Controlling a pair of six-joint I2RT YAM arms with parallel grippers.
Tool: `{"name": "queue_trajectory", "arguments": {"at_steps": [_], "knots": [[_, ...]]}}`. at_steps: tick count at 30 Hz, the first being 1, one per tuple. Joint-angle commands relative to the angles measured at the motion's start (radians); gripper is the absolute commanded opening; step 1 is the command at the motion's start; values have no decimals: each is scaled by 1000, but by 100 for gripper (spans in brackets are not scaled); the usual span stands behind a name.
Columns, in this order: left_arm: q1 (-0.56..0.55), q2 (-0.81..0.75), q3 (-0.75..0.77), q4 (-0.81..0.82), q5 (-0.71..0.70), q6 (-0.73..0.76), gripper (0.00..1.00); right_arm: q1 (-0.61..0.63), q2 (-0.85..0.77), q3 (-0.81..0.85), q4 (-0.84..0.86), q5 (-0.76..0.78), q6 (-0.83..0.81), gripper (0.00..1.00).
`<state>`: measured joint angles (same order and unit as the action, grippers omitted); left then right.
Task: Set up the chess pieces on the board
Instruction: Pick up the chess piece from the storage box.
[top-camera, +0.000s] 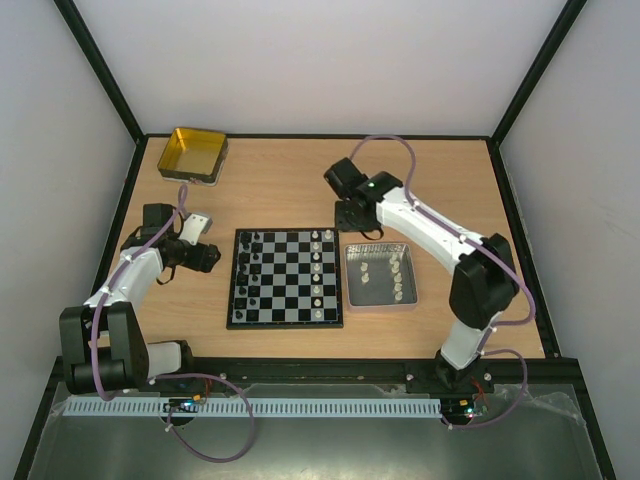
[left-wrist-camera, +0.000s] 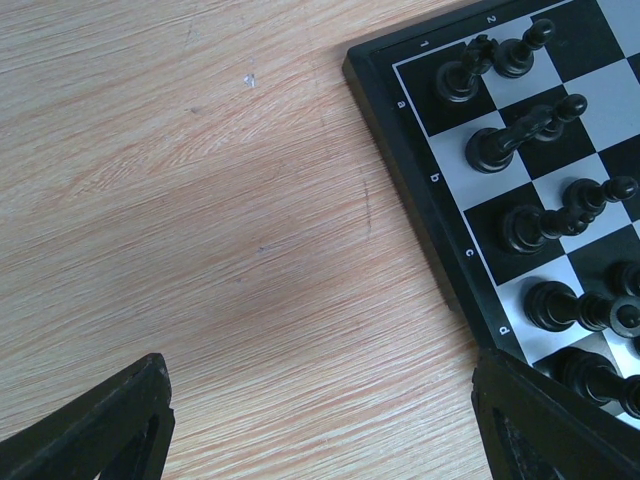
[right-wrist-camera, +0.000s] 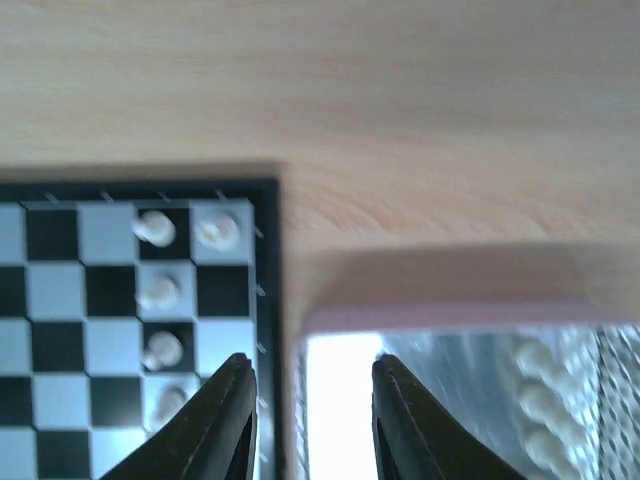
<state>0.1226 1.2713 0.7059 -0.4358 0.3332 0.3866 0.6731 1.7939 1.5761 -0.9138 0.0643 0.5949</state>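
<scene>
The board (top-camera: 285, 278) lies mid-table. Black chess pieces (top-camera: 253, 270) stand along its left two columns, white chess pieces (top-camera: 318, 268) down its right side. More white pieces (top-camera: 388, 272) lie in the silver tray. My left gripper (top-camera: 207, 257) hovers just left of the board, open over bare wood (left-wrist-camera: 320, 400), with black pieces (left-wrist-camera: 500, 145) at the upper right of its view. My right gripper (top-camera: 352, 222) hangs above the board's far right corner, open and empty (right-wrist-camera: 312, 375), over the gap between board (right-wrist-camera: 120, 300) and tray. White pieces (right-wrist-camera: 160, 292) show left of its fingers.
The silver tray (top-camera: 352, 285) sits right against the board's right side, its rim (right-wrist-camera: 450, 318) close under my right fingers. A yellow square tin (top-camera: 193, 153) stands at the far left corner. Black frame rails edge the table.
</scene>
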Motion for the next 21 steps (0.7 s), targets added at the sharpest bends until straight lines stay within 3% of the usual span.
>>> {"name": "queue_trajectory", "arguments": {"at_steps": [1,6,15,21], "knots": [[-11,2,8,-15,21,17,82,-27,-79,-155,-73,-60,29,31],[-21,9,13,-17,28,16,82,-61,-156,-253,-73,-126,16,32],[-24,-13,7,-17,29,18,82,-117,-108,-332,9,-308,-21,33],[-24,-15,6,-17,28,20,82,-123,-52,-291,-16,-254,-43,33]]}}
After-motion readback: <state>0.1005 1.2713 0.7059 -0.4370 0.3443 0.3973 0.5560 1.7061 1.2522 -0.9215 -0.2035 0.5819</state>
